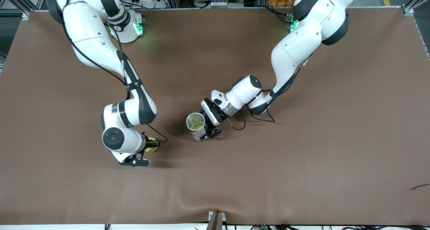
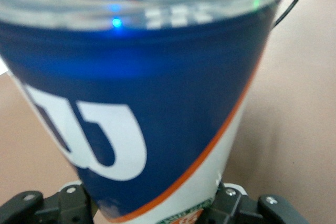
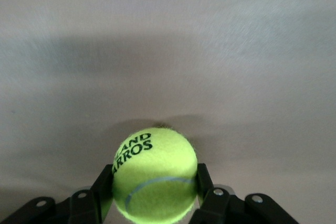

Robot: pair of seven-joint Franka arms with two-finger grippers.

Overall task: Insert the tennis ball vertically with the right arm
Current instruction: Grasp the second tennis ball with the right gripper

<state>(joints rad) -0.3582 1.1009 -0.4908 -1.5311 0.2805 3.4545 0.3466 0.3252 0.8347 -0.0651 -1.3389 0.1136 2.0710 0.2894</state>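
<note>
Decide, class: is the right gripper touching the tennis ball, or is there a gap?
Touching. The right wrist view shows the right gripper with both black fingers pressed against opposite sides of the tennis ball, no gap.

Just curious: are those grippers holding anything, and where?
Right gripper clamps a ball by its sides; left gripper grips the can around its lower body.

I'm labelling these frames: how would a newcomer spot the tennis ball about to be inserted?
On the brown table, find the right arm's end effector, toward that arm's end. The tennis ball is clamped there, bright yellow-green with black lettering, unlike the blue can in the left end effector.
</note>
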